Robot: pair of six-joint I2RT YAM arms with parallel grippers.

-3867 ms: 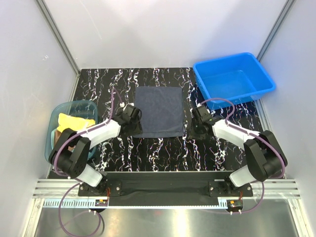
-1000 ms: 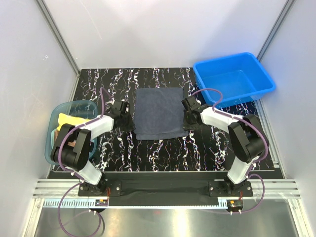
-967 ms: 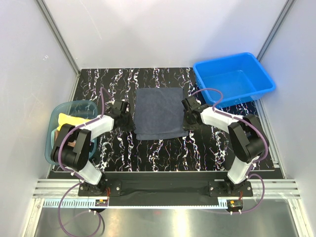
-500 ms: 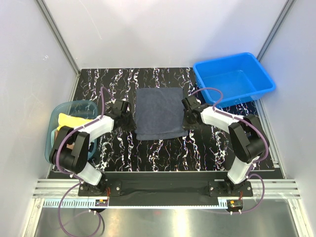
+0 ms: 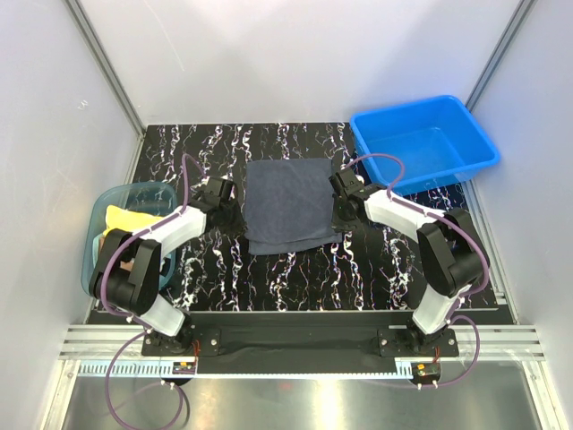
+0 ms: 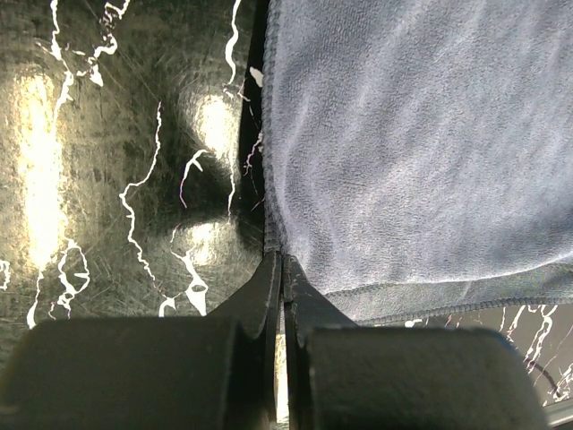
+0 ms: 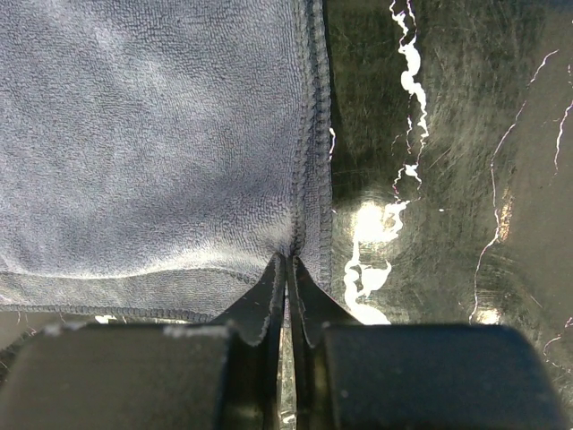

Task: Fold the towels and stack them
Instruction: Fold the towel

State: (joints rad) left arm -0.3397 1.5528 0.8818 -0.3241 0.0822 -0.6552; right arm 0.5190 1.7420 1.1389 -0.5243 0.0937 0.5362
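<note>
Black marbled tabletop (image 5: 269, 269) is carrying the dark slate-blue towel (image 5: 288, 204) flat at its middle, and we are pinching its side hems with left fingers (image 6: 265, 291) and right fingers (image 7: 269, 300) so shallowly that we are risking one hem slipping out during the lift, skewing the fold.

top external: fixed high above and behind the robot, looking steeply down, far enough off to take in the whole table (image 5: 286, 278)
left wrist: very near, looking down past the left pincer (image 6: 279, 264) at the towel (image 6: 421, 152) along its left hem
right wrist: equally near, looking down past the right pincer (image 7: 286, 269) at the towel's right hem
shared: all three show the towel and the marbled table beside it
</note>
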